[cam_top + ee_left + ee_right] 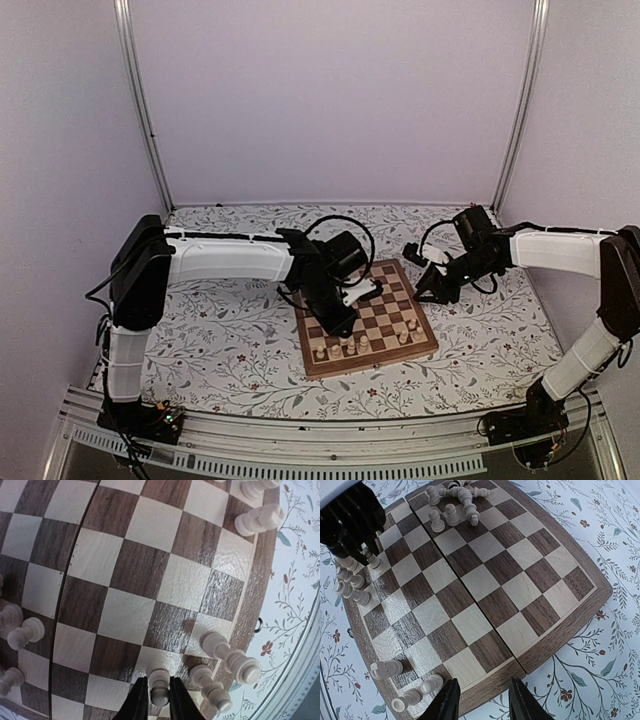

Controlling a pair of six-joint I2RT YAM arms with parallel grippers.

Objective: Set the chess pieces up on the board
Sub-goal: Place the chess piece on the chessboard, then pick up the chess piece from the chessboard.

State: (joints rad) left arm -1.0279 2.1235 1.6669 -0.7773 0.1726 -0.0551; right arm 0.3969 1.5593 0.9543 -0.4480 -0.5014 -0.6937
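The board point(388, 300) lies in the middle of the floral table. My left gripper point(337, 322) is low over its near left part. In the left wrist view the left gripper point(157, 700) is slightly open around a pale pawn point(160, 686) that stands upright on a square. Two taller pieces point(231, 660) point(212, 687) stand just right of it. My right gripper point(432, 287) hovers at the board's right edge. In the right wrist view the right gripper point(482, 700) is open and empty above the board's border point(555, 635). Several pieces point(457, 494) lie in a loose heap at the far corner.
More pieces stand along the board's edges point(351, 589) point(385, 669) point(259, 519) point(22, 632). The left arm point(350, 520) covers the board's corner in the right wrist view. Floral tablecloth point(230, 340) surrounds the board. Purple walls close the back and sides.
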